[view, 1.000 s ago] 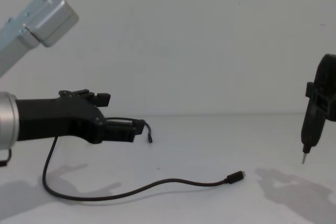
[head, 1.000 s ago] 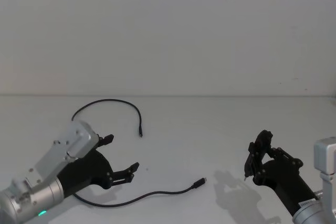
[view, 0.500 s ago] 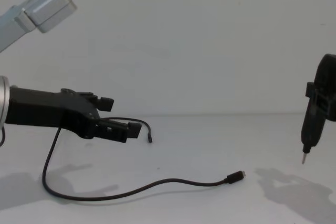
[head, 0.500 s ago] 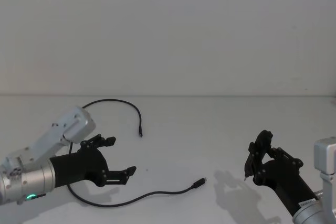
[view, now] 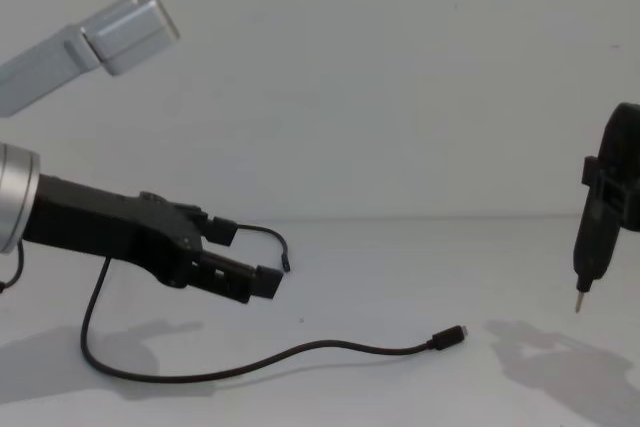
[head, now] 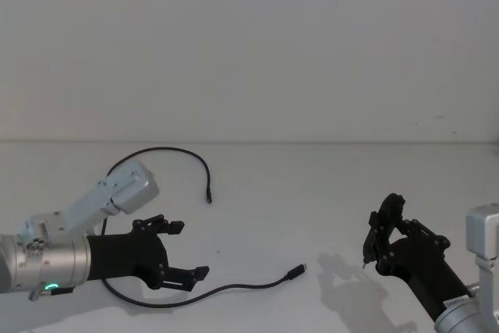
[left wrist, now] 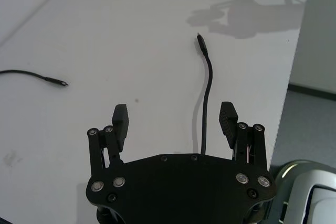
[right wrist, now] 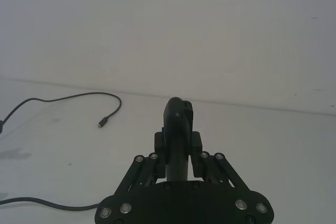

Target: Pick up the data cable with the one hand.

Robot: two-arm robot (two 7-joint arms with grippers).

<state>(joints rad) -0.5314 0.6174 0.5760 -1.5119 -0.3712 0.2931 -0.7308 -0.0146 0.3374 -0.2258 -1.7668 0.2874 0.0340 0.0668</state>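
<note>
- Left gripper point(head: 187, 249) is hovering over the data cable point(view: 340, 345), back along the cord from its plug point(head: 296, 272), jaws spread wide and holding nothing. Chest view is showing it clear of the white table point(head: 312, 193), its shadow falling on the cord's loop.
- Cable is lying flat on the table. From the plug it is curving back under the left gripper, and the arm is hiding part of its run.
- Left wrist view: cord is passing between the two fingers point(left wrist: 119, 121), off-centre and nearer one of them.
- Right gripper point(right wrist: 177, 148) is sitting parked well to the other side of the plug, jaws clamped on a narrow black tool point(view: 598, 232).

Risks, as I judge them:
- Cord is thin and flat on the table. If the gripper stops high, the jaws are likely closing on air; if it goes too low, the fingertips are jamming into the tabletop.
- With the off-centre line-up, the nearer finger may be landing on the cord and pushing it aside.
- A limp cord can roll out of flat pads.
- The same cord is arcing beyond the gripper, farther from the plug; drifting that way risks grabbing the wrong stretch of cord.
</note>
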